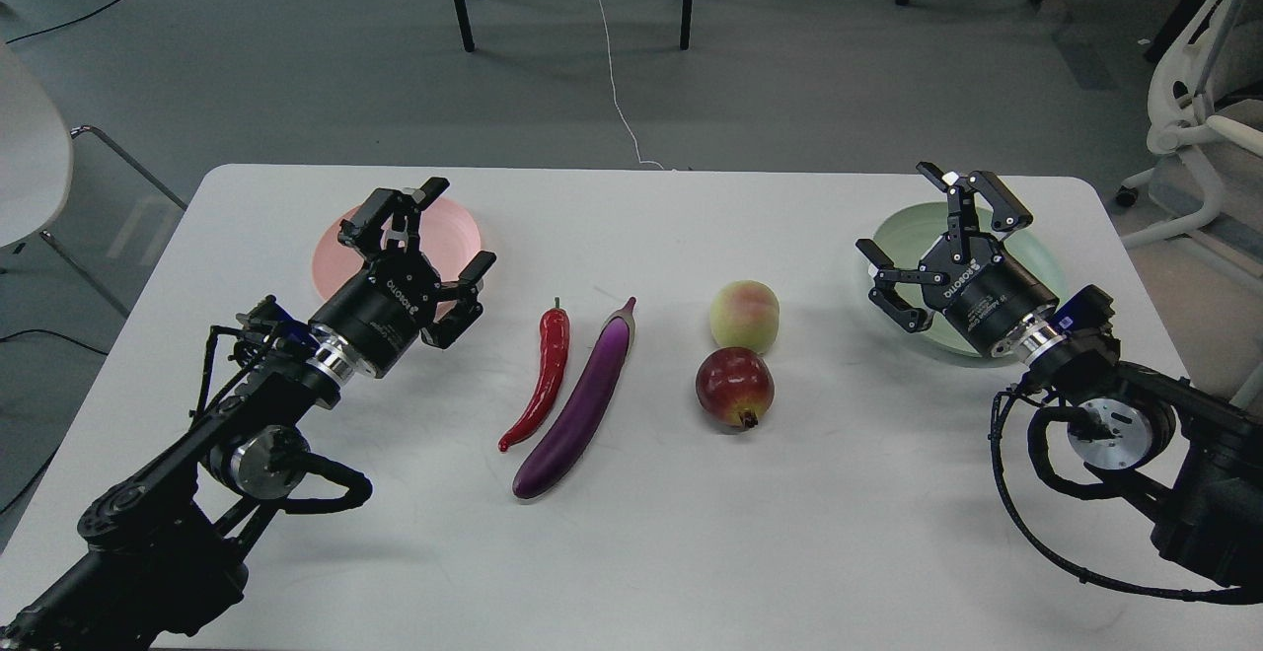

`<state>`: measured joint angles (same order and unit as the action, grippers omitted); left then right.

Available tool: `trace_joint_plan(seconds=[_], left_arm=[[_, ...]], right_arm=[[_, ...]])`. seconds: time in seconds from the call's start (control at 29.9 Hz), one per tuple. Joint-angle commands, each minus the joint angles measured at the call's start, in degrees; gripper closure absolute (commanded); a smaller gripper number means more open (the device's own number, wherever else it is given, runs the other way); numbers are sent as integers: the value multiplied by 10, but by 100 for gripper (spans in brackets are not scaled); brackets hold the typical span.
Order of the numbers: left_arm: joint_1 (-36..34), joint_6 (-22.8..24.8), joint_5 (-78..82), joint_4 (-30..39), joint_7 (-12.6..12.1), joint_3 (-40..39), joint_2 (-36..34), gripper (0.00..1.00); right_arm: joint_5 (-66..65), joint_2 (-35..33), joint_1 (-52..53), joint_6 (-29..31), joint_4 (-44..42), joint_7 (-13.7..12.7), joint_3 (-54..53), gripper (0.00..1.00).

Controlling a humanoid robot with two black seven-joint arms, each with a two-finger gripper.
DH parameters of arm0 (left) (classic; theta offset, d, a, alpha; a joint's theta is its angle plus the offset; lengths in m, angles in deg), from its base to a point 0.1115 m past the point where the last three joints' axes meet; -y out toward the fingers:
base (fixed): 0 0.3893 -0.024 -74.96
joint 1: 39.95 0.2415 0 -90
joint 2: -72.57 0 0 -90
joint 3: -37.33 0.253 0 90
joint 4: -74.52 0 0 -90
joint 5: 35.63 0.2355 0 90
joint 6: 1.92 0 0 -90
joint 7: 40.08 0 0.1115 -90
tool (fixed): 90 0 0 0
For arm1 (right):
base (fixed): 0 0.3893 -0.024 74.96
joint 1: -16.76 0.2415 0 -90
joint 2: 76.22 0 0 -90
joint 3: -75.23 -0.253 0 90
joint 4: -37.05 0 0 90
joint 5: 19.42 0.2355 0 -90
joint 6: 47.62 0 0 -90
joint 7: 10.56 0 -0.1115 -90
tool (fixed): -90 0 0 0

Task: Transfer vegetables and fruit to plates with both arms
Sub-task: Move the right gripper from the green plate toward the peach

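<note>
In the head view, the white table [631, 552] carries all four items in its middle, and nothing is on a plate yet, so I judge that the task is at its very beginning. The red chili pepper [541, 378] lies just beside the purple eggplant [579, 406], on its left; they look almost touching near the lower ends, but from this angle I cannot say if they really touch. To their right, the peach [745, 316] sits directly behind the pomegranate [734, 388], and these two seem to touch. The pink plate [454, 227] is at the far left and the left gripper [430, 258] hovers above it with its fingers spread apart, holding nothing. The green plate [913, 227] is at the far right, partly hidden by the right gripper [937, 242], whose fingers are also released and empty. The step in hand is probably the first reach: left arm to the vegetables, right arm to the fruit. To do it well, the left gripper should take the chili first, since it is the nearer one, and close across its narrow width near the middle, coming down from above so it does not push the eggplant. The right gripper should take one round fruit with a centred grasp, because it can roll and disturb its neighbour.
</note>
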<state>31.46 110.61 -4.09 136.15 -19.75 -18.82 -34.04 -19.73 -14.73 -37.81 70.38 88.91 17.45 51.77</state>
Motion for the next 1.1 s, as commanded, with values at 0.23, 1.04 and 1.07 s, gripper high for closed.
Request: trace_joint_plan(seconds=[0.23, 1.04, 1.07], left_arm=[[-7, -1, -4, -11, 20, -4, -4, 2], [-14, 1, 3, 15, 23, 1, -40, 2], [-14, 1, 3, 15, 23, 1, -41, 2]], right_arm=[[-104, -47, 24, 0, 38, 0, 0, 1], [-888, 18, 511, -71, 38, 0, 463, 2], [-888, 42, 510, -72, 16, 0, 470, 3]])
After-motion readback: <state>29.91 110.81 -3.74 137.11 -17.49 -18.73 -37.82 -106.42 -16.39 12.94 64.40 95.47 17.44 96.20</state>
